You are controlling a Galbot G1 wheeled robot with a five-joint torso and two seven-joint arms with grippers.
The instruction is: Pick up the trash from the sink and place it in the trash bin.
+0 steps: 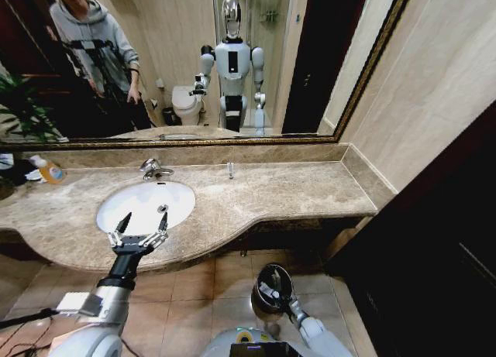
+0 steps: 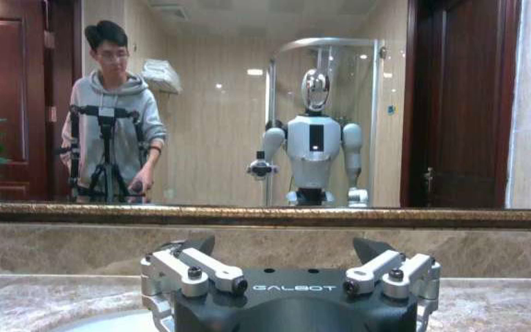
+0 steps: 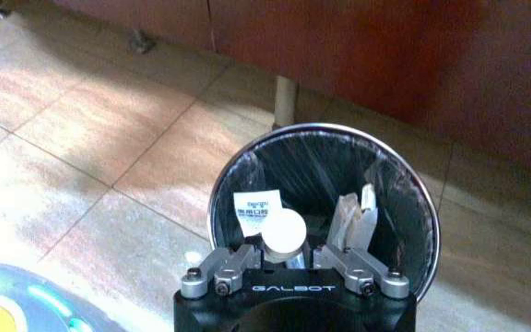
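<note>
"galbot" stands on the left gripper (image 2: 284, 257) and right gripper (image 3: 284, 254).

sink (image 1: 147, 206) in counter (image 1: 271, 190), trash bin (image 1: 273, 289) on floor (image 1: 194, 283) before it

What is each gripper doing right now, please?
Left gripper: open, empty, over the sink.
Right gripper: shut on a white tube, over the bin.
</note>
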